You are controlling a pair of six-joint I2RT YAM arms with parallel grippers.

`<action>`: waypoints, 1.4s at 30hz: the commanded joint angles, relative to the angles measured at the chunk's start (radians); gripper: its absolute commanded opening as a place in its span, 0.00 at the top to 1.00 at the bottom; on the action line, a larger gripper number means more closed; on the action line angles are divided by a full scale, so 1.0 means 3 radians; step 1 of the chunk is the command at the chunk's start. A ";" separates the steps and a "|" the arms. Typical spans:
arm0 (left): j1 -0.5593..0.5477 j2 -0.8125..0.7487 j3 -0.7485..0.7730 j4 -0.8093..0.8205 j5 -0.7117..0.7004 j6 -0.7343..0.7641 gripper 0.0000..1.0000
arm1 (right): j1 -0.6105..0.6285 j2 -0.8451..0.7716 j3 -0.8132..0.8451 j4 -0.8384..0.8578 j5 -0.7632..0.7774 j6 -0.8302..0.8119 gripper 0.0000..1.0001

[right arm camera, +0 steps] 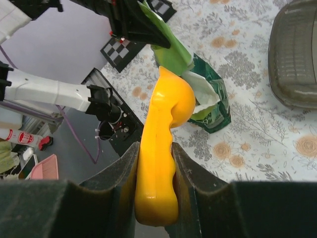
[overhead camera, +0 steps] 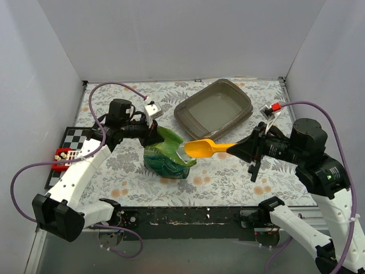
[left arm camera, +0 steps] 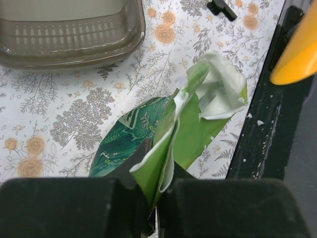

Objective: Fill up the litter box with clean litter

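- The floral-patterned table (overhead camera: 131, 171) carries everything.
- The litter box (overhead camera: 185, 118) sits towards the far right of the table, set at an angle to its edges and apart from the bag.
- The green glossy bag (overhead camera: 166, 161) stands mid-table, its opened top edge pinched tight by the left gripper (overhead camera: 155, 136).
- The yellow-orange scoop (overhead camera: 201, 149) hangs just right of the bag's mouth, its handle clamped in the right gripper (overhead camera: 238, 149).
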 commanded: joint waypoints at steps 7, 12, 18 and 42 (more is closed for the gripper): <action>-0.0126 -0.0884 -0.0656 0.0910 -0.0317 -0.0403 1.00 | -0.0001 0.0468 0.0195 -0.0272 0.0160 -0.0216 0.99; -0.0151 -0.1308 -0.0922 0.1125 -0.0429 -0.0618 1.00 | -0.0001 0.0718 0.0297 -0.0287 0.0135 -0.0227 0.99; -0.0157 -0.1656 -0.1183 0.1355 -0.0522 -0.0787 1.00 | 0.0004 0.0933 0.0292 -0.0226 -0.0039 -0.0160 0.99; -0.0177 -0.2219 -0.1700 0.1810 -0.0910 -0.0854 1.00 | 0.1169 0.2947 0.1912 -0.1380 0.1371 -0.0170 0.99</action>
